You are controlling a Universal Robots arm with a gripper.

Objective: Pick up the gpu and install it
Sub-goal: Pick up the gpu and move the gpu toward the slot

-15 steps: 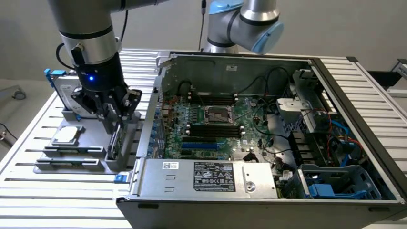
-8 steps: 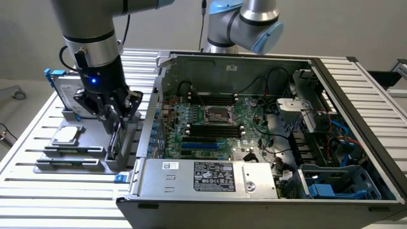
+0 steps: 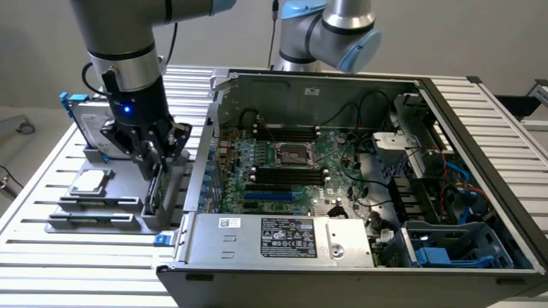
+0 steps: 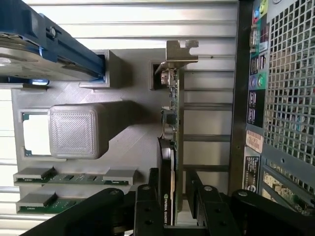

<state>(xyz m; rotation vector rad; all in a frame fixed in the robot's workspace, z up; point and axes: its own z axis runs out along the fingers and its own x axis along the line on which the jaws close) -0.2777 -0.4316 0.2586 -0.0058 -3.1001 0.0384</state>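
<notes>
Slatted alu table (image 3: pixel 77 256) fills the room's middle, white wall behind. On the exterior view's right sits an open PC case (image 3: pixel 317 90), side panel off, motherboard (image 3: pixel 283 167) exposed w/ cables. A silver PSU (image 3: pixel 291 237) lies along the near edge and blue drive cages (image 3: pixel 453 247) fill the near right corner.

On the exterior view's left, just beside the case, is a grey parts fixture (image 3: pixel 128 192). It holds a hard drive (image 3: pixel 86 122) w/ blue frame standing at the far end, a square silver CPU (image 3: pixel 92 181) lying flat in its pocket, and two RAM sticks (image 3: pixel 94 218) in slots at the near end.

The gpu (image 3: pixel 156 192) stands on edge in the fixture's slot nearest the case, not installed. In the wrist view the gpu (image 4: pixel 172 123) shows a green board, a black shroud on one face, and the silver bracket (image 4: pixel 179 51) at the end away from the gripper.

The gripper (image 3: pixel 158 163) hangs straight down over the card from the arm at far left. Wrist view: gripper (image 4: pixel 172 174) has its jaws open, one black finger (image 4: pixel 147 196) on the shroud side, the other on the board side (a sliver of gap shows there). So it straddles the card and doesn't pinch it. The case's rear I/O panel (image 4: pixel 256 98) and vent grille (image 4: pixel 290 73) run along beside the card.
</notes>
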